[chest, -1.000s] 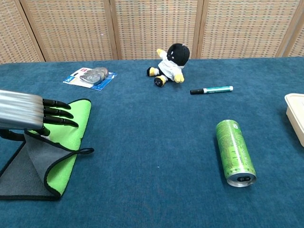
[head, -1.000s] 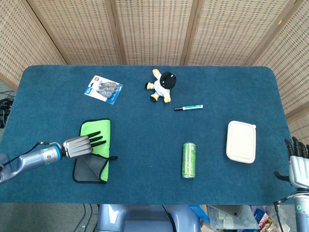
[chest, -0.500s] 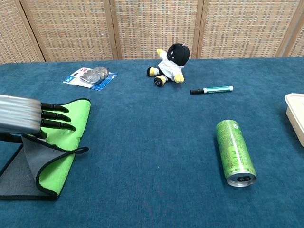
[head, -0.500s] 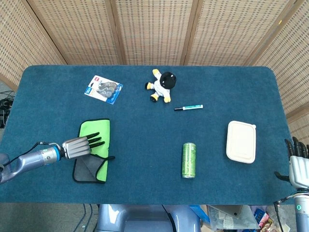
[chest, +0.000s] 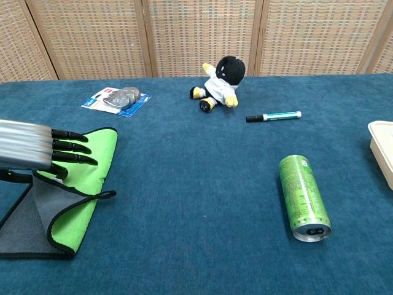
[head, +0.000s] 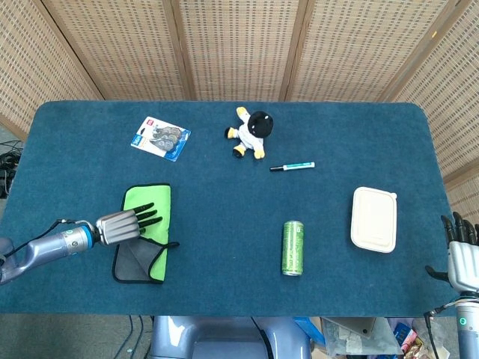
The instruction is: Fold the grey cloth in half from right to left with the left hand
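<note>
From the head view, the grey cloth lies at about eight o'clock on the blue worktop, folded over so its green underside faces up, with a grey patch showing at the near left corner. The left hand reaches in from nine o'clock and lies across the cloth's left edge, its dark fingers stretched out over the green face. Whether they pinch the fabric cannot be told here. The right hand sits at the worktop's four o'clock corner, fingers upright and apart, grasping nothing. A plush toy lies at twelve o'clock, a blister pack at ten o'clock, a marker pen near the centre, a green can on its side at six o'clock, and a white lidded box at four o'clock.

From the chest view, the left hand hovers over the cloth, fingers extended side by side above the green layer, the thumb curling down onto the raised fold. The can lies at four o'clock, the pen and toy beyond it.
</note>
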`<move>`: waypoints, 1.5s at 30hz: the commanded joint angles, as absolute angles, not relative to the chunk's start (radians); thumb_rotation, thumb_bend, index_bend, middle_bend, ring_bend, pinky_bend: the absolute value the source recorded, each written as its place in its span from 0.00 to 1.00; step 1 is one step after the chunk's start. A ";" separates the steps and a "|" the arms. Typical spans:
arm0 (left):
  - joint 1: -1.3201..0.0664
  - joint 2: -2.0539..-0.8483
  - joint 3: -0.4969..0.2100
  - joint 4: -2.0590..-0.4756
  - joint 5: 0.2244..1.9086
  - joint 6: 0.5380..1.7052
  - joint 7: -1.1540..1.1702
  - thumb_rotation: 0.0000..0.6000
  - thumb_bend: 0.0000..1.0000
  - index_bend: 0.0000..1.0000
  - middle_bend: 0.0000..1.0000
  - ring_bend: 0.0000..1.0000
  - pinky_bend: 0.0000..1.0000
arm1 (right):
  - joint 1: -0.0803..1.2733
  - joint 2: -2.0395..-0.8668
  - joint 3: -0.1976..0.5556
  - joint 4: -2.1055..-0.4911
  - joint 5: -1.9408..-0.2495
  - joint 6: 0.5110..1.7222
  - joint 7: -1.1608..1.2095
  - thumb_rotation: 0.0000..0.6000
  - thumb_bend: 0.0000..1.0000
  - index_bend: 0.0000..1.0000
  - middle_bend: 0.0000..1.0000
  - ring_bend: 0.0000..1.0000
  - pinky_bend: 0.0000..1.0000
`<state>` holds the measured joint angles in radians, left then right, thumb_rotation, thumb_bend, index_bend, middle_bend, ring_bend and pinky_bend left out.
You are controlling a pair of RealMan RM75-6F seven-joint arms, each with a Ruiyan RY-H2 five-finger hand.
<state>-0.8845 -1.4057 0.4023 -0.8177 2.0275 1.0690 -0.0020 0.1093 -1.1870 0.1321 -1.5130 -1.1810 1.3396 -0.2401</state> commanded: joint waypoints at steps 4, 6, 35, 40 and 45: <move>-0.888 -1.335 0.430 -0.855 2.050 1.128 -0.064 1.00 0.38 0.00 0.00 0.00 0.00 | 0.109 -1.186 0.132 -1.514 -1.181 1.341 -0.240 1.00 0.00 0.00 0.00 0.00 0.00; -0.886 -1.300 0.437 -0.869 2.054 1.156 -0.080 1.00 0.37 0.00 0.00 0.00 0.00 | 0.110 -1.187 0.131 -1.514 -1.182 1.339 -0.240 1.00 0.00 0.00 0.00 0.00 0.00; -0.947 -1.322 0.170 -1.460 1.621 0.710 0.213 1.00 0.39 0.20 0.00 0.00 0.00 | 0.109 -1.178 0.132 -1.509 -1.172 1.325 -0.214 1.00 0.00 0.00 0.00 0.00 0.00; -0.953 -1.356 0.140 -1.445 1.595 0.686 0.253 1.00 0.39 0.22 0.00 0.00 0.00 | 0.110 -1.179 0.133 -1.507 -1.171 1.323 -0.214 1.00 0.00 0.00 0.00 0.00 0.00; -0.965 -1.366 0.118 -1.449 1.567 0.654 0.286 1.00 0.39 0.29 0.00 0.00 0.00 | 0.108 -1.176 0.136 -1.505 -1.165 1.324 -0.208 1.00 0.00 0.00 0.00 0.00 0.00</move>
